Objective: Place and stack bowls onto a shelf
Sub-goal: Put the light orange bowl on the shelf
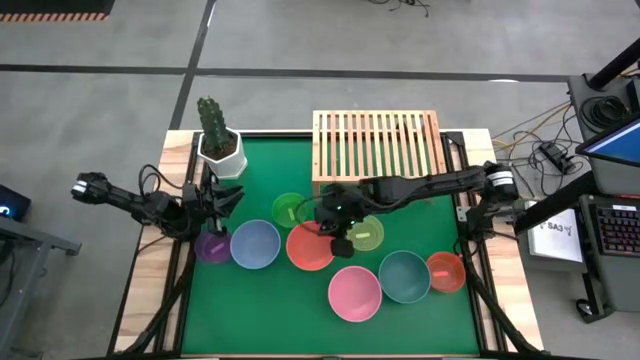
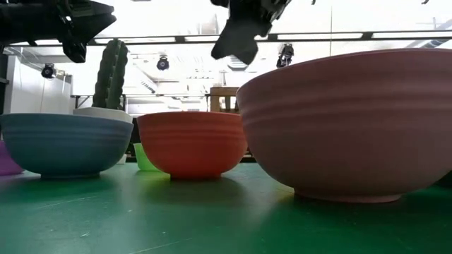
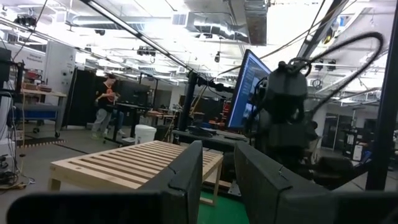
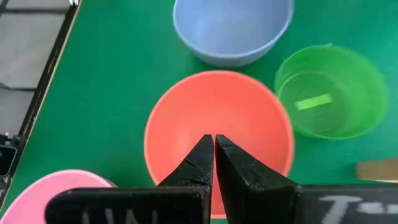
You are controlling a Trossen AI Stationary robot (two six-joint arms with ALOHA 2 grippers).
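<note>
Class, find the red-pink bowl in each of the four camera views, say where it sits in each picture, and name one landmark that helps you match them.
High view: the red-pink bowl is at the centre, partly under the right gripper.
Low view: centre-left, between the blue bowl and the big pink bowl.
Left wrist view: not in it.
Right wrist view: centre, beyond the shut fingertips.
Shared landmark: the blue bowl beside it.

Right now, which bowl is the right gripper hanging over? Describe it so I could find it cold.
Start at the wooden shelf along the far edge of the green mat. Just in front of its left corner, the shut right gripper hangs over the red bowl. It is the one large bowl between the blue bowl and the small yellow-green bowl.
</note>
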